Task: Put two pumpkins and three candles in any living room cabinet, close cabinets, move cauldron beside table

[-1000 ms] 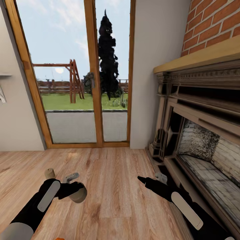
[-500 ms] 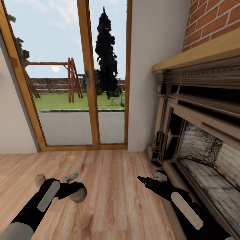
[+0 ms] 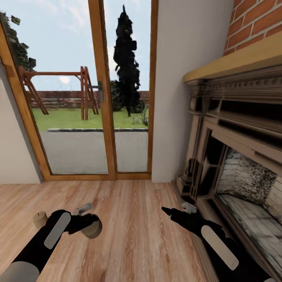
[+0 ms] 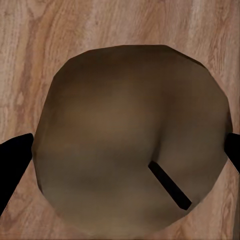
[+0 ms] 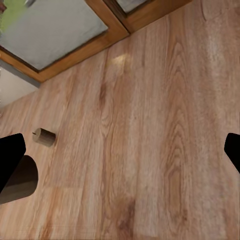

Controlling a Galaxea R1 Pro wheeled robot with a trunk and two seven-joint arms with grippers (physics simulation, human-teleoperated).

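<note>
My left gripper (image 3: 87, 219) is shut on a squat tan candle (image 3: 93, 230), held a little above the wooden floor. In the left wrist view that candle (image 4: 130, 135) sits between the two black fingertips, its dark wick showing. Another candle (image 3: 39, 219) stands upright on the floor, just outside my left arm; the right wrist view has it as a small candle (image 5: 44, 136) near the held candle (image 5: 22, 181). My right gripper (image 3: 176, 210) hangs open over the floor beside the fireplace, nothing between its fingers (image 5: 11, 154).
A wood-framed glass patio door (image 3: 98, 90) stands ahead, with a lawn and swing frame outside. A dark fireplace (image 3: 235, 156) with a wooden mantel and brick above runs along the right, its hearth edge close to my right arm. Bare plank floor (image 3: 133, 219) lies between.
The whole view has shifted, so the camera moved: the door and the floor candle slid left and lower in the picture. Both arms hold the same pose, the left still gripping its candle.
</note>
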